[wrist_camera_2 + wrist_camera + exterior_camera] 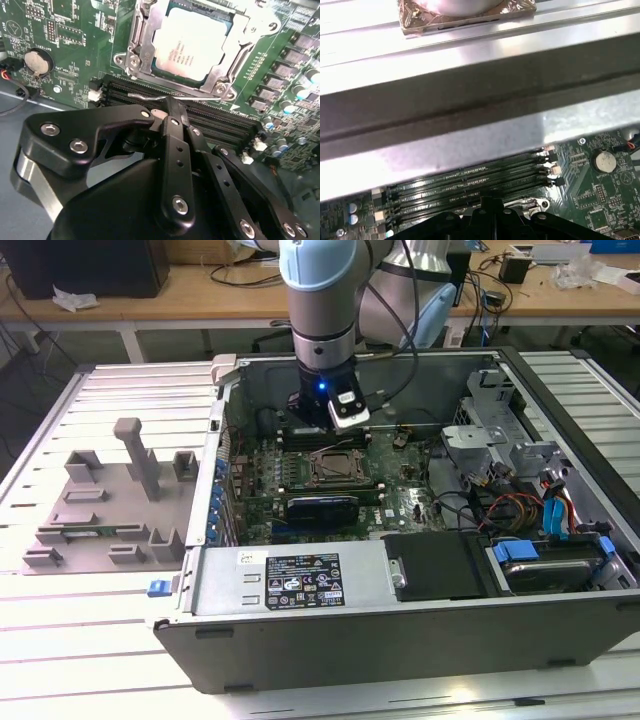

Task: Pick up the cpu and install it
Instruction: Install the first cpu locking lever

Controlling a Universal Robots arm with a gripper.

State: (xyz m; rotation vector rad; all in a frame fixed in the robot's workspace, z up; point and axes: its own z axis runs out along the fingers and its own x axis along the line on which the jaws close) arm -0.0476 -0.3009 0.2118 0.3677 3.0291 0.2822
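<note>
Seeing the gripper [170, 106] closed finger to finger, holding nothing we can make out, tips right at a thin wire lever [147, 96] above the memory slots [225, 125]. The cpu [192, 42] lies flat inside the socket frame [134, 50], just beyond. We judge it light, stiff, slick on top and fragile underneath, best taken by opposite edges. Frame and lever crowd those edges, and the case wall [470, 110] is close.
</note>
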